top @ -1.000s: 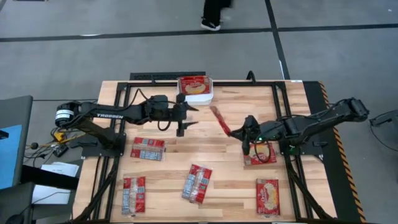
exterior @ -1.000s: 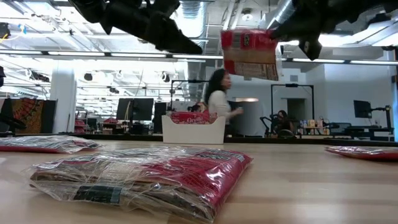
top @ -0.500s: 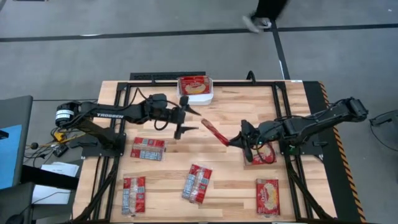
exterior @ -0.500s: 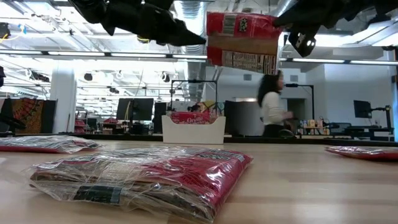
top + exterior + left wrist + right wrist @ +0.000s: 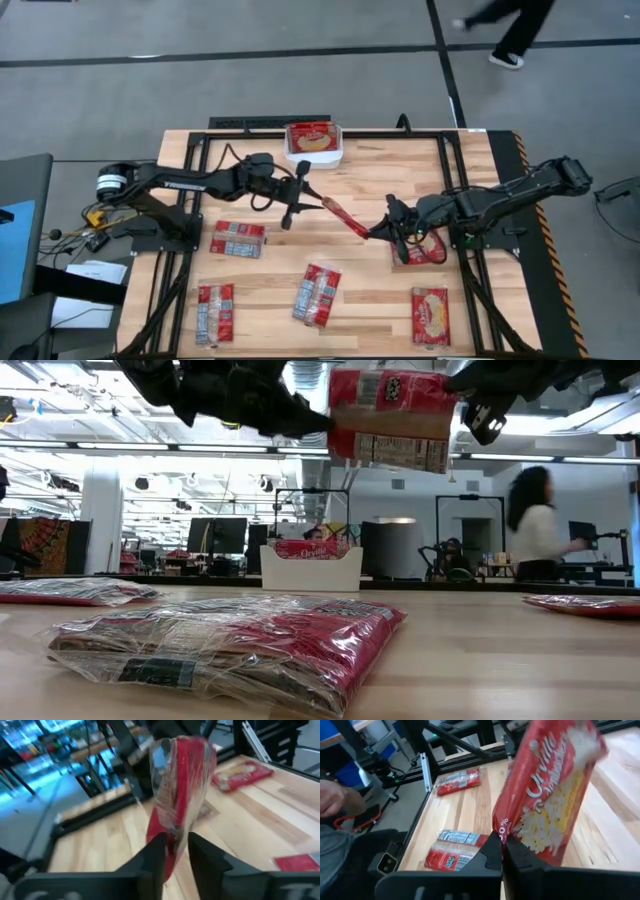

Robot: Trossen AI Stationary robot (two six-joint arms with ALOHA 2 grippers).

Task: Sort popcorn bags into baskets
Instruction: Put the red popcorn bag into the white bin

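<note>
Low view first: nearest me a popcorn bag lies flat on the table, and high above it a second one, the held bag, hangs between both arms. From above I read it as a handover in mid-air over the table's middle. My right gripper is pinched tight on one end of the held bag, and the right wrist view confirms it, with the bag's pale popcorn face rising out of the closed fingers. My left gripper is at the opposite end; in the left wrist view its fingers straddle the bag's edge, but I cannot tell whether they are already bearing on it.

To do this well, I would let the left clamp fully onto the plastic before the right lets go, since the bag is limp and could slip or swing. Then the left can carry it to the white basket at the far edge, which already holds a bag. Other bags lie scattered on the near part of the table.
</note>
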